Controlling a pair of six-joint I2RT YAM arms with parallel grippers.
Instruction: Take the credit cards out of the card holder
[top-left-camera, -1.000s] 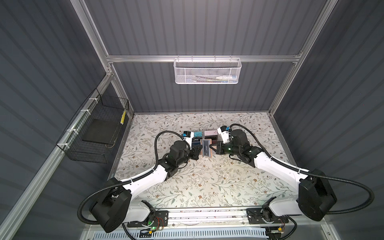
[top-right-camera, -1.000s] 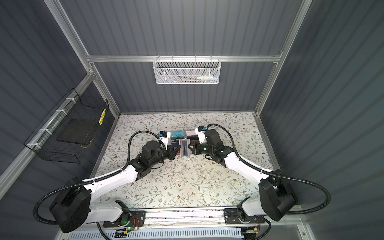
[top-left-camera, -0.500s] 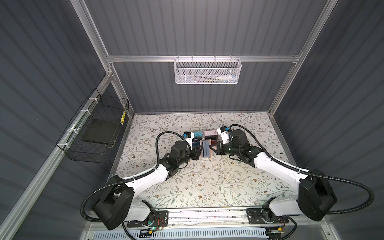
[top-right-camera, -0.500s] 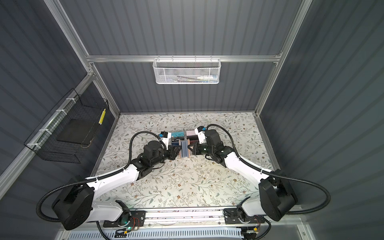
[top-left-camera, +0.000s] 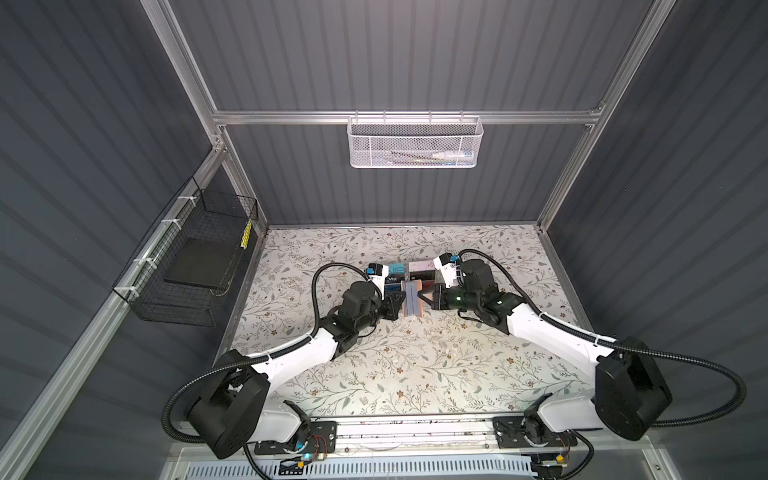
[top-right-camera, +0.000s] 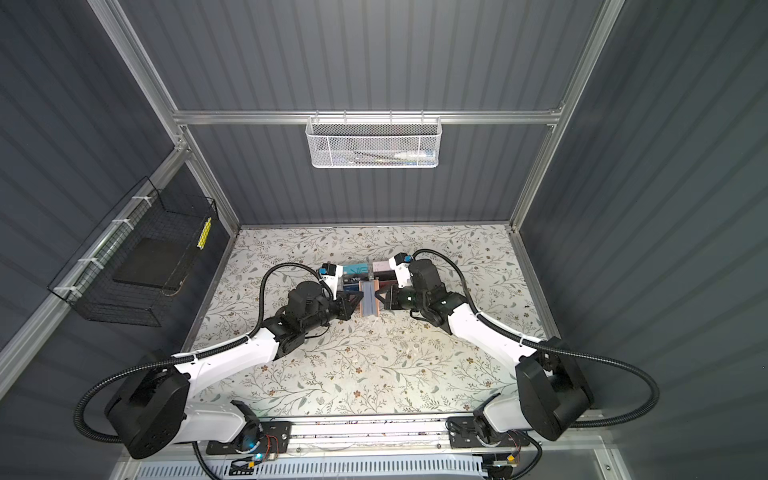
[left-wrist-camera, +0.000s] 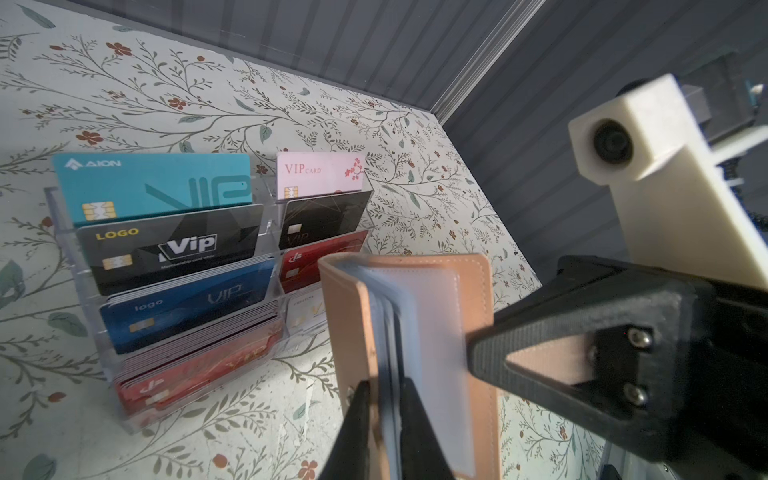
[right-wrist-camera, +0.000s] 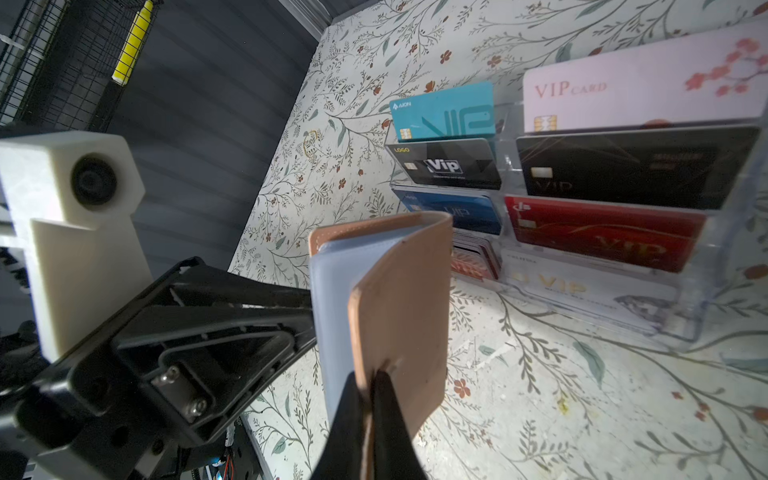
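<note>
- Dark grey ribbed walls (top-left-camera: 374, 62) on aluminium rails close in a floral-print tabletop (top-left-camera: 415, 365).
- Black wire basket (top-left-camera: 178, 309) on the left wall holds a flat dark slab (top-left-camera: 199, 266) and a yellow strip (top-left-camera: 247, 235).
- White mesh basket (top-left-camera: 361, 141) on the back rail holds a few thin things, too small to name.
- Clear tiered rack (left-wrist-camera: 62, 224) stands toward the back of the tabletop, in two columns. It holds glossy cards (left-wrist-camera: 153, 187): teal, black, blue and red in one column, and pink, black, red and white in the other. The blue and lowest red tiers carry thick stacks.
- Holder (top-left-camera: 412, 297) is a slim tan booklet with stitched edges and grey-blue pages. It is held just in front of the rack, between both arms, with its covers parted. Whether its pages carry cards cannot be told.
- Left pincer (left-wrist-camera: 385, 386) nips the holder's left cover along with some pages, its fingers nearly together.
- Right pincer (right-wrist-camera: 368, 376) is pressed together on one tan cover.
- Compared with a second ago, the holder and both arms are in much the same place.
</note>
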